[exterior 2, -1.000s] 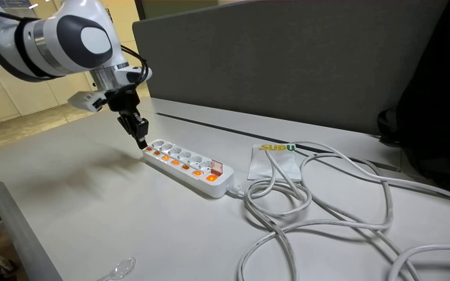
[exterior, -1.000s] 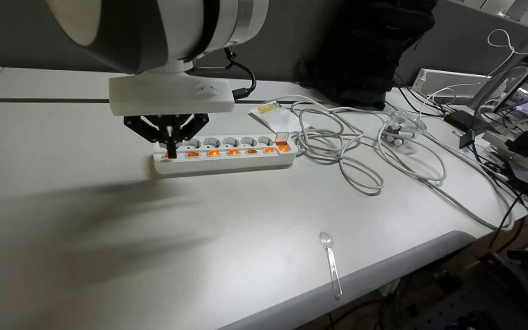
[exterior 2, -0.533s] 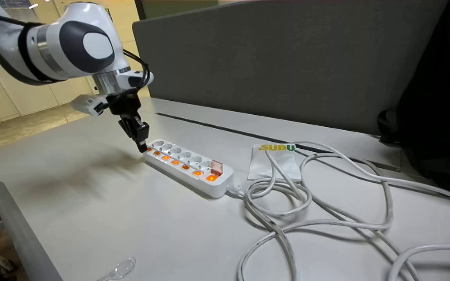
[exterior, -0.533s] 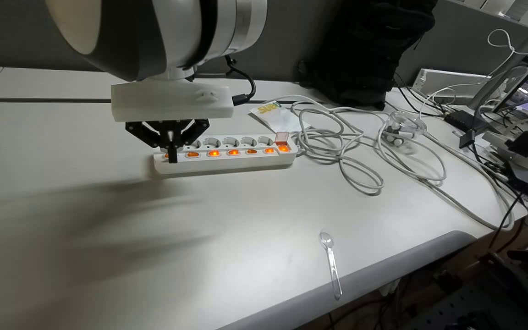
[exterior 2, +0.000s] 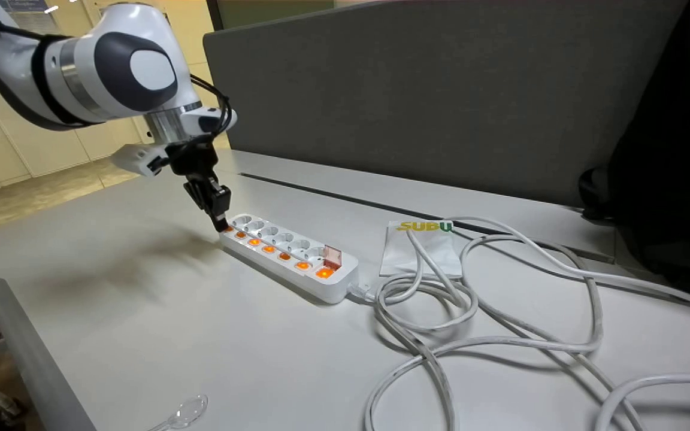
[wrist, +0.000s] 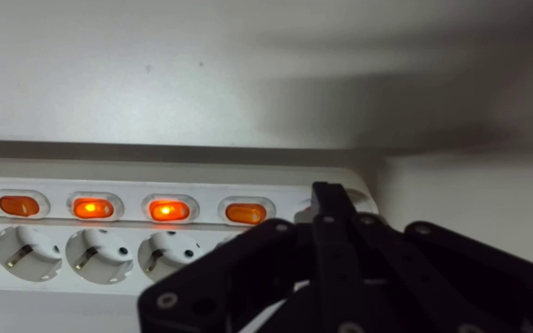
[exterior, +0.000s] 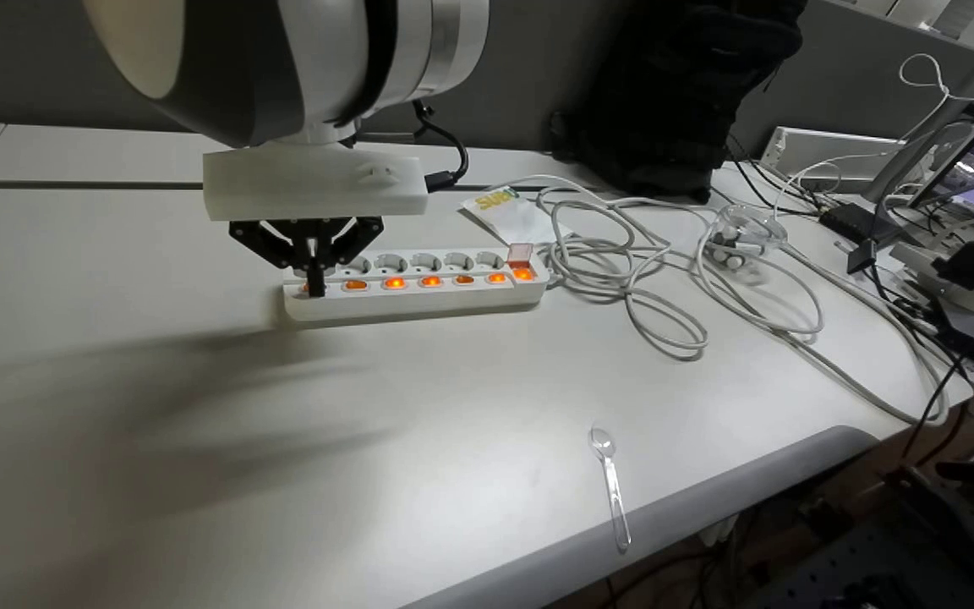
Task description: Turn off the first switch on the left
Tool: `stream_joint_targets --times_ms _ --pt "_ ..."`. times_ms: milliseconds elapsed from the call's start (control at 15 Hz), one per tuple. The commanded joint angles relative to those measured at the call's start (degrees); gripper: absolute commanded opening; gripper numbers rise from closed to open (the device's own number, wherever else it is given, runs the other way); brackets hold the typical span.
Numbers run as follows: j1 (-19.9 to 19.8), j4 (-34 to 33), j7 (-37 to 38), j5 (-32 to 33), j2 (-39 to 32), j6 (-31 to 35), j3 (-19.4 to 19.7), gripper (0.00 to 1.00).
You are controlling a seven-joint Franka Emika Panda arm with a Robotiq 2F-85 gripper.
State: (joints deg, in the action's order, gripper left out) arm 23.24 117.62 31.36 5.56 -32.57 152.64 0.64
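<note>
A white power strip [exterior: 411, 306] with a row of orange switches lies on the table; it shows also in an exterior view [exterior 2: 276, 267] and in the wrist view [wrist: 155, 171]. The first switch on the left [exterior: 305, 288] is mostly hidden behind my fingertips; a bit of it shows in an exterior view [exterior 2: 229, 228]. Whether it is lit I cannot tell. My gripper [exterior: 316, 293] is shut and empty, pointing down at that switch; contact is unclear. In the wrist view the closed fingertips [wrist: 333, 187] cover it. The second switch [exterior: 355, 286] is orange without a bright glow.
Several other switches glow, and a raised reddish cover [exterior: 520, 255] stands at the strip's right end. A coiled white cable [exterior: 597, 245], a paper packet [exterior: 512, 217] and a black backpack [exterior: 681, 93] are to the right. A clear spoon [exterior: 610, 486] lies near the front edge.
My shut gripper came down slightly at the first switch, then rose a little and shifted slightly. The strip has not moved.
</note>
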Motion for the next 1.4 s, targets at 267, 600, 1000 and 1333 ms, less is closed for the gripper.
stream_joint_targets --times_ms 267,600,1000,1333 --pt "0.66 -1.77 -0.43 0.29 -0.82 0.68 1.06 0.00" --pt "0.77 -2.74 -1.35 0.42 -1.64 0.53 1.09 0.00" --pt "1.01 -4.53 -2.25 0.35 -3.11 -0.23 1.00 0.00" --pt "2.52 -6.23 -1.27 1.68 -4.61 -2.93 1.94 0.00"
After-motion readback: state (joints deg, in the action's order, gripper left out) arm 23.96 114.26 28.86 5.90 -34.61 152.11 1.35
